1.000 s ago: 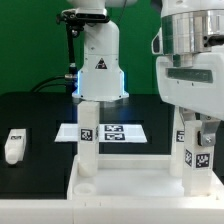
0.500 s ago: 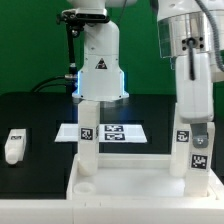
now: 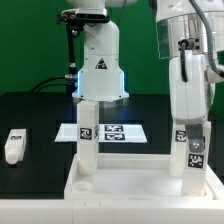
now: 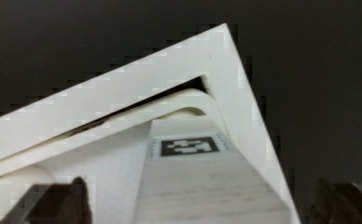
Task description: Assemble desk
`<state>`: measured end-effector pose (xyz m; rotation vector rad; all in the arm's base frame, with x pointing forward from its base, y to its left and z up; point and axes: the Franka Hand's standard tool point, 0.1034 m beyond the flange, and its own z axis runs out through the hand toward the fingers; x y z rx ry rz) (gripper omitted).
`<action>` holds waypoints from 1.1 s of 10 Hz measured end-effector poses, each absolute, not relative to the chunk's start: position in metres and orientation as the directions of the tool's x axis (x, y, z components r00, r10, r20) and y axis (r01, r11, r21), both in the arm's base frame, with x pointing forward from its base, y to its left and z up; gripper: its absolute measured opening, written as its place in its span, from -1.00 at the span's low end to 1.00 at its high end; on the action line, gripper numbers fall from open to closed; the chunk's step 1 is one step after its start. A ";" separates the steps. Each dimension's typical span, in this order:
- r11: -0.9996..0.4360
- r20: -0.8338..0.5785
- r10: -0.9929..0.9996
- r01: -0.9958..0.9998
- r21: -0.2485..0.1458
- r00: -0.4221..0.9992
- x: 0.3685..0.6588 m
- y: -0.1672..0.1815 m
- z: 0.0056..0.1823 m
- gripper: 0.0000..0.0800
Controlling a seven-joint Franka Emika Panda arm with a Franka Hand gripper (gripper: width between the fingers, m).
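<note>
The desk top (image 3: 120,186), a white rimmed tray, lies at the front of the table. Three white tagged legs stand upright in its corner sockets, one on the exterior view's left (image 3: 88,140) and two on the exterior view's right (image 3: 196,152). My gripper (image 3: 192,128) hangs over the nearer right leg's upper end, open, a finger on either side. In the wrist view that leg (image 4: 204,180) with its tag runs between my dark fingertips (image 4: 62,200), and a gap shows beside one finger. The gripper (image 4: 204,208) holds nothing.
A loose white leg (image 3: 13,145) lies on the black table at the exterior view's left. The marker board (image 3: 112,131) lies flat behind the tray. The white robot base (image 3: 100,70) stands at the back.
My hand has turned above the nearer right leg. Its jaws have opened off that leg, which stays upright in its socket.
</note>
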<state>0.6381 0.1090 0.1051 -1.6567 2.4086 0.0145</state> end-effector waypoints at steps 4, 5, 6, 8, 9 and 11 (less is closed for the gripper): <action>0.268 -0.213 -0.950 -0.946 -0.183 -0.227 0.644 0.095 0.156 0.62; 0.263 -0.209 -0.952 -0.948 -0.179 -0.224 0.642 0.097 0.152 0.62; 0.262 -0.208 -0.952 -0.948 -0.179 -0.224 0.642 0.097 0.151 0.62; 0.242 -0.204 -0.957 -0.953 -0.183 -0.204 0.642 0.096 0.151 0.62; 0.206 -0.198 -0.966 -0.959 -0.194 -0.168 0.641 0.094 0.151 0.62; 0.025 -0.172 -0.985 -0.969 -0.246 0.018 0.623 0.068 0.163 0.62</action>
